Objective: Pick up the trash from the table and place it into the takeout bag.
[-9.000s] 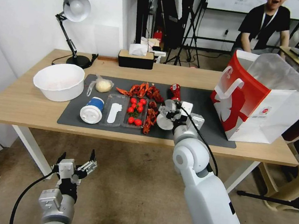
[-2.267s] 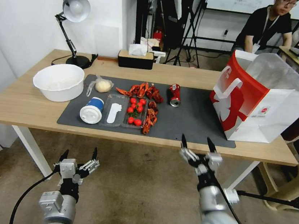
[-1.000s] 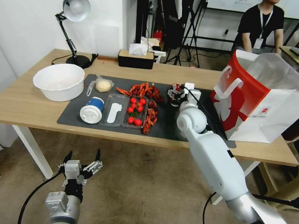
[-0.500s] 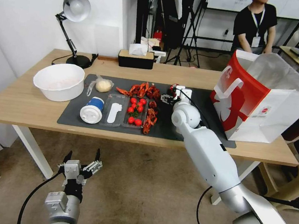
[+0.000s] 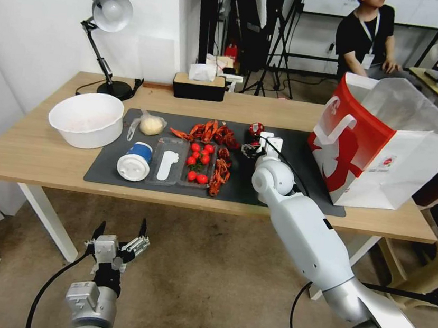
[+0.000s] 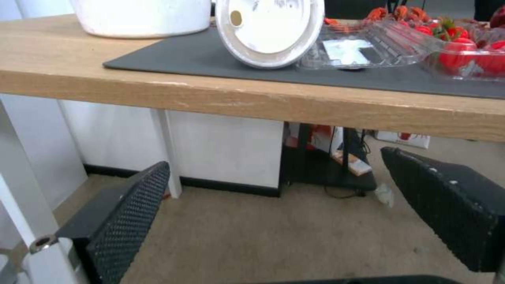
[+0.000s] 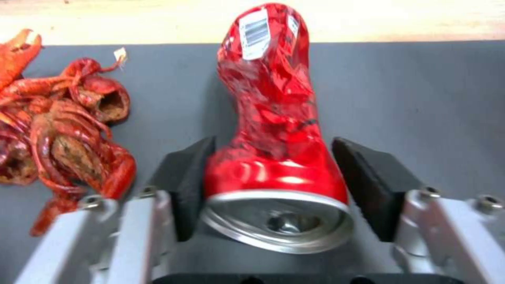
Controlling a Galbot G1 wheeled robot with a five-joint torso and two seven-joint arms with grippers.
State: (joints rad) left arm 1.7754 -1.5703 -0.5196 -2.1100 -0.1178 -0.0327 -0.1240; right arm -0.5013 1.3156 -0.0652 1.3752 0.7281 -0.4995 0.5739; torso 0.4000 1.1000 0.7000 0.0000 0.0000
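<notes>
Right wrist view — red can (image 7: 274,130) between right gripper (image 7: 274,181) pads

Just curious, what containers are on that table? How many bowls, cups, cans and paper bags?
white bowl: 1
blue cup: 1
red can: 1
takeout bag: 1
Total: 4

White walls (image 5: 30,13), mottled brown floor (image 5: 198,289)
</notes>
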